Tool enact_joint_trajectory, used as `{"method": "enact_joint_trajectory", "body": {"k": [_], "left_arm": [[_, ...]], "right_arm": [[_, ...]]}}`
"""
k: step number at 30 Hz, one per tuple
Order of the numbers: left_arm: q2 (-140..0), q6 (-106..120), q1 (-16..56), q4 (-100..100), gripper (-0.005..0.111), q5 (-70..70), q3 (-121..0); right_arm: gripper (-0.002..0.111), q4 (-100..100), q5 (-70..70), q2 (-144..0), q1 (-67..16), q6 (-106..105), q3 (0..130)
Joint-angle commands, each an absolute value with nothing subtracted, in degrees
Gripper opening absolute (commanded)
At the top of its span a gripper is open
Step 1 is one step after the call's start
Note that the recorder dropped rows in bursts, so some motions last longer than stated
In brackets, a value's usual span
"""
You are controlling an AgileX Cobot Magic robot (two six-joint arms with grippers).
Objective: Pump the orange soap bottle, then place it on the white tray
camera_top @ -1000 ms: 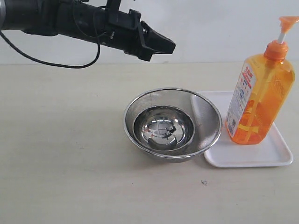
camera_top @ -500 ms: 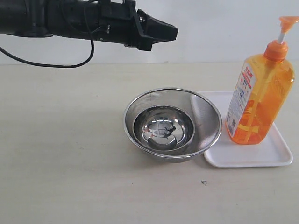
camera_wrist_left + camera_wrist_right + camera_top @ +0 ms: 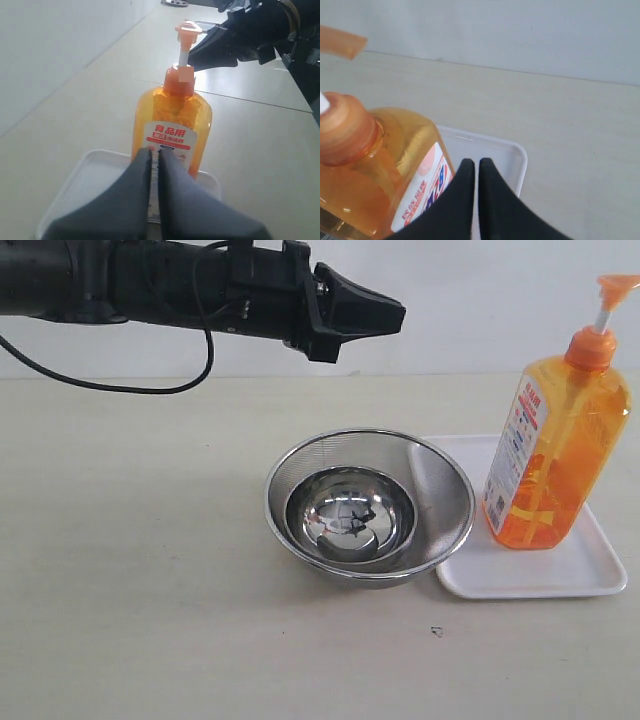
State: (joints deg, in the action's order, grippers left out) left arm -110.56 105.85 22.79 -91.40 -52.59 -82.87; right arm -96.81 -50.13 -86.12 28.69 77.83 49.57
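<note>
Shifted right since earlier, high above bowls (image 3: pixel 440 502): left gripper (image 3: pixel 398 312), jaws closed, holding nothing. Right gripper (image 3: pixel 476 161) closed too, empty, near bottle (image 3: pixel 555 455) standing on tray (image 3: pixel 520 578). Bowls overlapping tray edge. Label (image 3: pixel 169 139): "食品用".

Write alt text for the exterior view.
An orange soap bottle stands upright on a white tray at the right of a pale table. A steel mesh bowl holding a smaller steel bowl sits beside the tray. A black robot hand, shut and empty, hovers above, pointing toward the bottle.
</note>
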Motion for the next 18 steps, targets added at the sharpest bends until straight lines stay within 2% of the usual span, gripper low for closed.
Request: {"method": "enact_joint_trajectory", "body": {"k": [1,9,18], "left_arm": [[-110.36,106.7,22.97,-91.92,0.005,-51.13,-82.61],[-109.42,108.14,22.97,-91.65,0.005,-50.25,-82.22],[-99.84,112.89,22.97,-91.83,0.005,-41.8,-74.82]], "right_arm": [[0.0,-96.3,-49.67,-85.7,29.12,76.97,49.82],[0.0,-96.41,-49.67,-85.7,29.12,75.41,49.82],[0.0,-96.41,-49.9,-85.7,29.12,73.01,49.82]]}}
